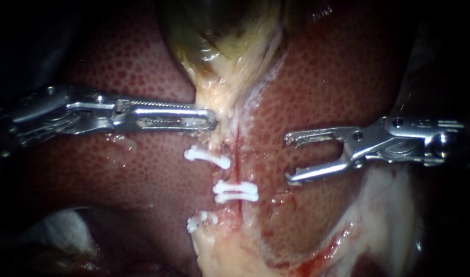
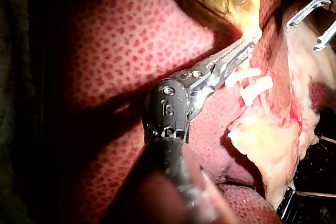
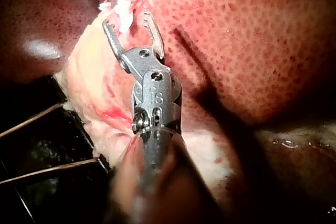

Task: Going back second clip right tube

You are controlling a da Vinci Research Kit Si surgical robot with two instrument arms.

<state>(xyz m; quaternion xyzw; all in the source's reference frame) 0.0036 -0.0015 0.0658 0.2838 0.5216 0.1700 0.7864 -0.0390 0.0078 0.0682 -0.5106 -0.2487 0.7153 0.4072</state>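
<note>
Left jaws: the long, slotted steel jaws of the left instrument are pressed together on the pale yellow neck of the green-brown gallbladder, pinching it from two sides.
Right jaws: the short, curved steel jaws of the right instrument stand spread wide and hold nothing. They hover over the liver, beside the clips and apart from them.
Upper white clip: a slanted white plastic bar lying across the pale strand just below the left jaws.
Middle white clips: two white bars close together, one above the other. They lie level and cross a thin red tube. They are the nearest clips to the open right jaws.
Lower white clip: a short bar at the edge of the pale fatty tissue.
Tube identity: the thin red tube runs down from the gallbladder neck. Whether it is the right tube cannot be told.
Liver: the mottled red-brown liver lies on both sides of the clipped strand.
</note>
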